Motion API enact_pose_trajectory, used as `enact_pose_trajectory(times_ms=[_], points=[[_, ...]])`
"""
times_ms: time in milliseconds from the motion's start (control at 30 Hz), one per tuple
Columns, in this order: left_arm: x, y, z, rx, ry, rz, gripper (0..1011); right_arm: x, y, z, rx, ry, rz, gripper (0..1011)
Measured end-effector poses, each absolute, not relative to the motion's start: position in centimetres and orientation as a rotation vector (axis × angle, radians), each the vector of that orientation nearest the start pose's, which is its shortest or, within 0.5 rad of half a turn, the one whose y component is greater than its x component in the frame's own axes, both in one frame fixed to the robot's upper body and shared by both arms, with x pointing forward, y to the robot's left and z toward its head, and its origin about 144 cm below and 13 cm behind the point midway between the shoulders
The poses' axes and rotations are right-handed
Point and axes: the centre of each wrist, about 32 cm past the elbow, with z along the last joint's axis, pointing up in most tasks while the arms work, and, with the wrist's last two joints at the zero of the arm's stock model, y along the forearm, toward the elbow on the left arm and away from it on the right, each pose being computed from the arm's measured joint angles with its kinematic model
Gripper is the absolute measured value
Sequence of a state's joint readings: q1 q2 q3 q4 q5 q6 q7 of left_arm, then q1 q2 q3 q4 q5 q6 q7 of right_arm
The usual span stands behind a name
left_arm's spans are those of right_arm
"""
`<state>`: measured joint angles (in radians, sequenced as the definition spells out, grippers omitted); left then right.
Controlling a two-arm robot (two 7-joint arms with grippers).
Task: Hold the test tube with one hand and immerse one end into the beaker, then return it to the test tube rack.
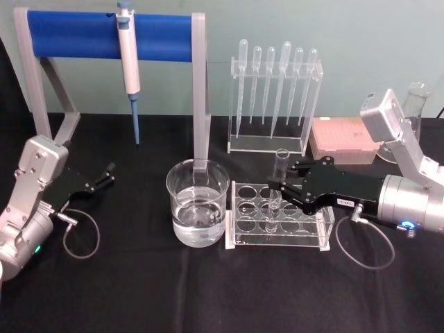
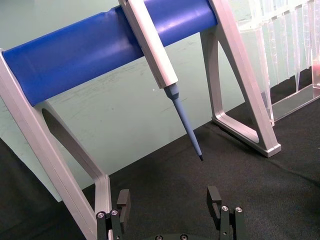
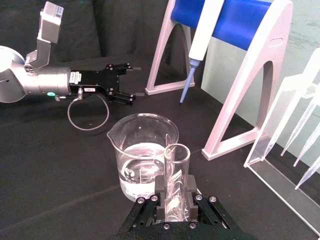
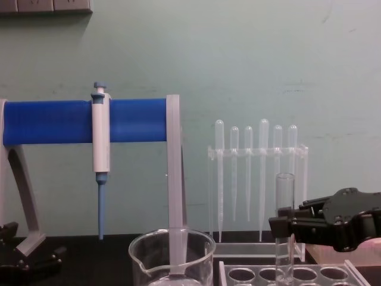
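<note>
The test tube point(image 1: 281, 164) stands upright in a hole of the clear tube rack point(image 1: 313, 223), its lower end inside the rack. My right gripper point(image 1: 276, 186) is shut on the tube's middle; the tube point(image 3: 176, 167) shows between the jaws of the right gripper point(image 3: 175, 190) in the right wrist view. From the chest, the tube point(image 4: 285, 199) rises above the right gripper point(image 4: 280, 226). The beaker point(image 1: 198, 202), about half full of clear liquid, stands just left of the rack, also seen as the beaker point(image 3: 143, 150) and the beaker point(image 4: 172, 255). My left gripper point(image 1: 109, 173) rests open at the far left, apart from everything.
A blue-barred stand point(image 1: 111, 36) with a hanging pipette point(image 1: 129, 66) stands behind the beaker. A rack of plastic pipettes point(image 1: 275, 97), a pink tip box point(image 1: 343, 139) and a flask point(image 1: 416, 100) line the back right. A cable point(image 1: 364, 246) loops under my right wrist.
</note>
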<state>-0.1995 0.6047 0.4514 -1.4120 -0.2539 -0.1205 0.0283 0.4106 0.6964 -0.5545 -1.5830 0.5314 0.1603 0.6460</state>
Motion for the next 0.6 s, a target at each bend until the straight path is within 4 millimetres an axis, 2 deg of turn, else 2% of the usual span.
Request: enact_pose_trajectory(times_ms=[600], points=[[48.86,30.97,113.98,0.304,-0.285,1.248,1000,52.33,-28.27,123.7,-0.29,-0.044,-0.534,242]])
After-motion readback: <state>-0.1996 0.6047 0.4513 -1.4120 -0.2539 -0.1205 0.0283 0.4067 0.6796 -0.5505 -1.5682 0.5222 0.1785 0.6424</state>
